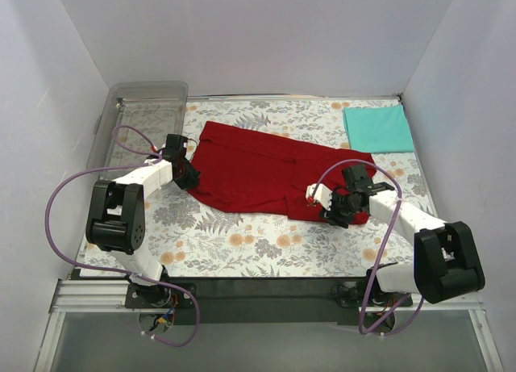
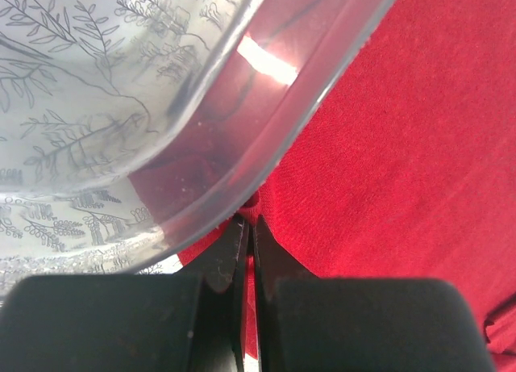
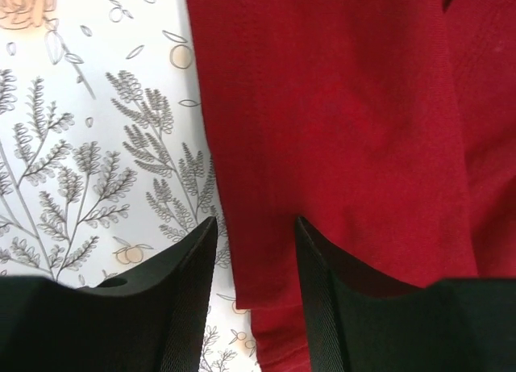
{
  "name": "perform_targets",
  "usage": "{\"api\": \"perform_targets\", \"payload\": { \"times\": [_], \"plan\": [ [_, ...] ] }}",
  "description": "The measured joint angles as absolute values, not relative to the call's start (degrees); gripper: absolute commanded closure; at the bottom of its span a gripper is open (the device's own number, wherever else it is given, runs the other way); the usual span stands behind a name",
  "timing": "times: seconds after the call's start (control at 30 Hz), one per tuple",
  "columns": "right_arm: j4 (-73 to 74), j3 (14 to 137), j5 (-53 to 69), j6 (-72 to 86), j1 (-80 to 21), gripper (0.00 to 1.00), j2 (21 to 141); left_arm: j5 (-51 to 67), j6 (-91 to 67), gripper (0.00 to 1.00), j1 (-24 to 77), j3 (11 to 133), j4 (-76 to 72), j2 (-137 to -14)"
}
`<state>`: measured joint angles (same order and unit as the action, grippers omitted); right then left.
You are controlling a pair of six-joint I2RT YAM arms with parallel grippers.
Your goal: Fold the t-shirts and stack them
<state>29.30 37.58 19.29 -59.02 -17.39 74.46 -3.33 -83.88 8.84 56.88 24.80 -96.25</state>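
Bin (image 2: 314, 98) beside closed left gripper (image 2: 248, 227), right gripper (image 3: 254, 223) spread astride red shirt (image 3: 339, 106) edge

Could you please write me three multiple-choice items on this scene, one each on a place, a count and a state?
1. Where does the teal t-shirt lie?
A. the table's far right corner
B. its near left corner
C. its centre
2. How many t-shirts are in view?
A. one
B. two
C. four
3. How do the jaws of the right end effector stand?
A. shut
B. open
C. out of view

Key: 1 A, it lies folded at the far right. 2 B, the teal one plus the red t-shirt spread mid-table. 3 B, the wrist view shows a gap between them, over the red t-shirt's edge.
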Motion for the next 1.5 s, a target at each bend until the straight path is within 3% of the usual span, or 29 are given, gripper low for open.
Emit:
{"api": "perform_targets", "payload": {
  "times": [0.13, 0.27, 0.8, 0.83, 0.9, 0.97, 1.1, 1.17, 1.4, 1.5],
  "plan": [
    [27.57, 36.93, 18.11, -58.48, -17.45, 0.64, 75.16, -3.27, -83.79, 1.00, 8.84, 56.86, 24.77, -96.25],
    [26.79, 36.56, 17.63, -58.15, -17.72, 0.75, 75.46, -3.09, -83.77, 1.00, 8.84, 56.86, 24.77, -96.25],
    [32.23, 42.39, 19.75, -56.34, -17.76, 0.79, 69.32, -2.87, -83.35, 1.00, 8.84, 56.86, 24.80, -96.25],
    [32.58, 42.98, 20.16, -56.25, -17.76, 0.81, 68.99, -2.85, -83.33, 1.00, 8.84, 56.86, 24.77, -96.25],
    [32.97, 43.64, 20.97, -56.18, -17.76, 0.94, 68.90, -2.74, -83.33, 1.00, 8.84, 56.86, 24.80, -96.25],
    [33.39, 43.75, 21.37, -55.51, -17.76, 0.99, 69.04, -2.68, -83.33, 1.00, 8.84, 56.86, 24.77, -96.25],
    [34.68, 45.06, 22.11, -54.30, -17.63, 0.98, 70.22, -2.57, -83.29, 1.00, 8.84, 56.86, 24.80, -96.23],
    [34.89, 46.04, 22.55, -54.28, -17.61, 0.82, 70.61, -2.55, -83.24, 1.00, 8.84, 56.86, 24.80, -96.23],
    [37.74, 45.17, 22.72, -57.84, -17.61, 0.66, 72.05, -2.50, -82.94, 1.00, 8.84, 56.86, 24.77, -96.23],
    [37.74, 42.74, 21.69, -58.46, -17.61, 0.65, 73.49, -2.48, -82.89, 1.00, 8.84, 56.86, 24.77, -96.23]
  ]
}}
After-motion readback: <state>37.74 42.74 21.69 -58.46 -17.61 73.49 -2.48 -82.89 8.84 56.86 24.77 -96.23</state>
